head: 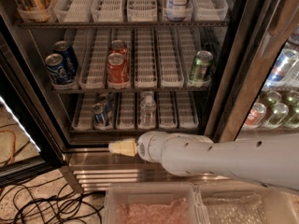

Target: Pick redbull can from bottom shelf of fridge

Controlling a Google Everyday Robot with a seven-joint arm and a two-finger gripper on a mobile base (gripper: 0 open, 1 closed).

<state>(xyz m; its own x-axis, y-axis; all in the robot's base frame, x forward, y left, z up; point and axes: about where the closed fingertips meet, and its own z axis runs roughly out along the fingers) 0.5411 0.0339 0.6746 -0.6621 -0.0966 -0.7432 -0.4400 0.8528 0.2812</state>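
The redbull can [99, 115], slim and blue-and-silver, stands in a left lane of the bottom shelf [180, 125] of the fridge [223, 78], with a second slim can just behind it. My gripper [122, 147] is cream-coloured, at the end of the white arm [210, 158]. It points left in front of the fridge's lower sill, below and a little right of the can, apart from it. A clear water bottle [147, 109] stands in the middle lane of the same shelf.
The middle shelf holds two dark-blue cans [60, 67], two red cans [117, 69] and a green can [201, 65]. The steel base grille [103, 172] lies below. Clear plastic bins [149, 204] sit in front, cables [37, 204] on the floor left, and the glass door [275, 101] right.
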